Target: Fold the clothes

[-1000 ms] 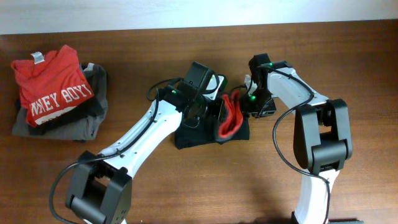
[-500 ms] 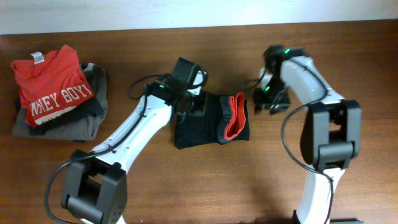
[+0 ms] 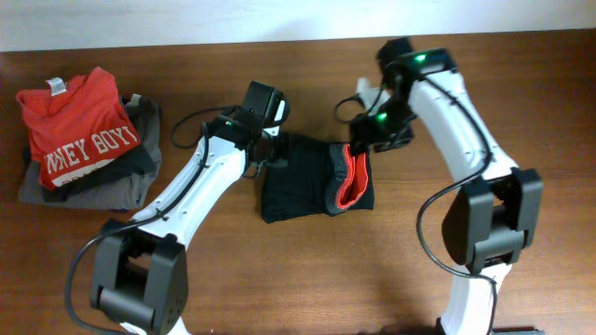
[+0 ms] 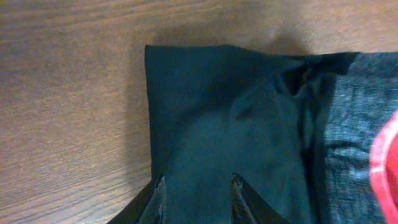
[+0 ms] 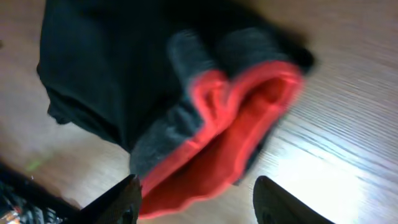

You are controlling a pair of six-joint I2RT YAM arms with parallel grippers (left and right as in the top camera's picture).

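Note:
The black trousers [image 3: 298, 186] lie folded into a small bundle mid-table, with the red-orange waistband [image 3: 351, 181] turned up at the right end. My left gripper [image 3: 270, 156] is open at the bundle's upper left corner. In the left wrist view its fingers [image 4: 199, 202] hover over the black fabric [image 4: 236, 124]. My right gripper [image 3: 361, 141] is open just above the waistband end. In the right wrist view its fingers [image 5: 199, 202] spread wide over the red waistband [image 5: 230, 124] and black cloth [image 5: 112, 74]. Neither holds anything.
A red T-shirt with white lettering [image 3: 79, 130] lies on a grey folded garment [image 3: 112, 191] at the far left. The brown wooden table [image 3: 279, 279] runs to a far edge [image 3: 186, 42] along the top.
My left gripper has drawn back left off the trousers to their upper left corner. My right gripper swung out to the right, then came back over the waistband end. The bundle lies flatter.

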